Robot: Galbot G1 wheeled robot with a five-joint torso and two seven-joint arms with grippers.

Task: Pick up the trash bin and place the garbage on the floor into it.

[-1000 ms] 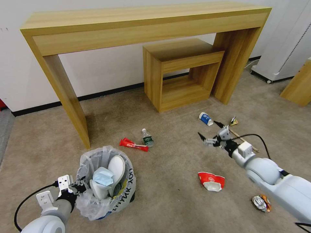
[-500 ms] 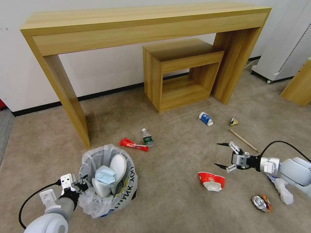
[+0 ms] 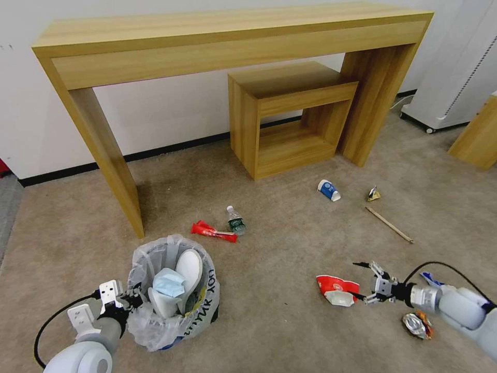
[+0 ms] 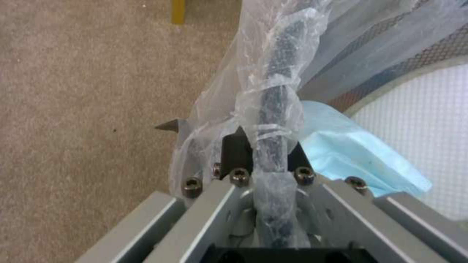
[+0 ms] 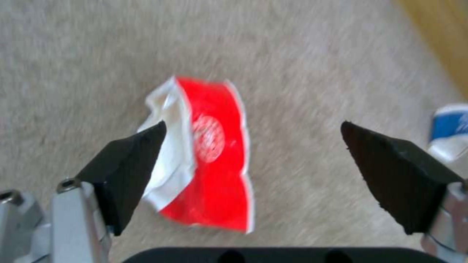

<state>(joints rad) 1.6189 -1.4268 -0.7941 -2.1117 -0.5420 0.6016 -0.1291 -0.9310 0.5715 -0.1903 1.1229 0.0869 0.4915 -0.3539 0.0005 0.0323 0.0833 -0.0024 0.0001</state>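
- Black trash bin (image 3: pixel 173 290): its bagged rim pinched by the left hand (image 3: pixel 126 300).
- Right hand (image 3: pixel 362 282): spread wide, low beside the crushed red cup (image 3: pixel 337 290).

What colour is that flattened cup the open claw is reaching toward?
Red outside with a white inside and a pale round logo. The flattened cup shows best in the right wrist view, ahead of the right gripper.

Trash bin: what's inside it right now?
Inside the trash bin: a white slipper standing upright and a blue mask. Anything beneath them is only partly covered.
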